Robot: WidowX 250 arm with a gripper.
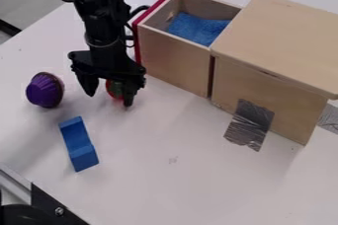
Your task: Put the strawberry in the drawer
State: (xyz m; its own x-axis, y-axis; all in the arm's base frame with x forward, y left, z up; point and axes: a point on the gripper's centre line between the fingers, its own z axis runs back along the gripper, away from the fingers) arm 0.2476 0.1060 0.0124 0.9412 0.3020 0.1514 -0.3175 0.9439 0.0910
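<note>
The black gripper (109, 98) hangs low over the white table at the left of centre, its fingers apart and pointing down. Between them is the red and green strawberry (114, 90), nearer the right finger and partly hidden by it, with a gap on the left finger's side. The wooden drawer (173, 62) with a red front edge is pulled out of its box, up and to the right of the gripper. A blue cloth (198, 27) lies inside the drawer.
The wooden cabinet (274, 41) stands at the right, with silver tape (249, 124) running from its side onto the table (191, 169). A purple cupcake-like toy (45, 90) lies left of the gripper, and a blue block (78, 145) lies below it.
</note>
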